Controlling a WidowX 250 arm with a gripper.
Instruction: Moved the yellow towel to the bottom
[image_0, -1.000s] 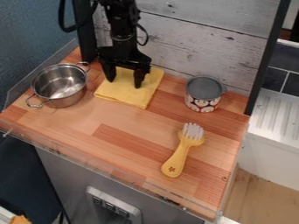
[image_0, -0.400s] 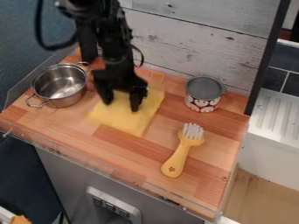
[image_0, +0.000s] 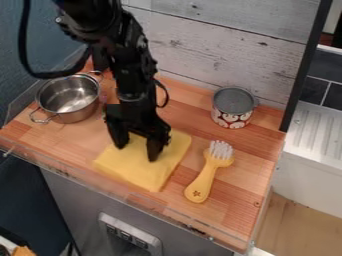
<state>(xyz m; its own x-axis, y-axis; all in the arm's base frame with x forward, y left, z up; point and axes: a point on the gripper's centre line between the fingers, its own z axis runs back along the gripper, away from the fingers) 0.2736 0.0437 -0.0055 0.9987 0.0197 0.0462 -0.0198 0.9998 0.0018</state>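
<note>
Yellow towel: a cloth (image_0: 123, 167) lay flat on the wooden counter (image_0: 227, 215), L of the dish brush, nr. but not touching; its lowest corner was close to the counter's front edge, about level w/ the brush's handle end.
Gripper: black, 2-finger (image_0: 137, 152), up & L of the brush handle, pointing down onto the cloth; jaws were released, standing apart w/ yellow fabric visible btwn them.
Dish brush: yellow handle, white bristles (image_0: 209, 172), lying bristle end up toward the wall.
Pot: steel, 2 handles (image_0: 72, 109), upright, well up & L of the brush.
Can: patterned (image_0: 232, 119), upright, above the brush's bristle end.
Slip risk: w/ no pinch, the tips prob. relied on pressure; too light a press might skid & leave the cloth short.
Bunching risk: too hard a press could ruck it up.
Brush risk: a drift R could've nudged the brush.
Edge risk: sliding too far might've hung a corner over the front.
</note>
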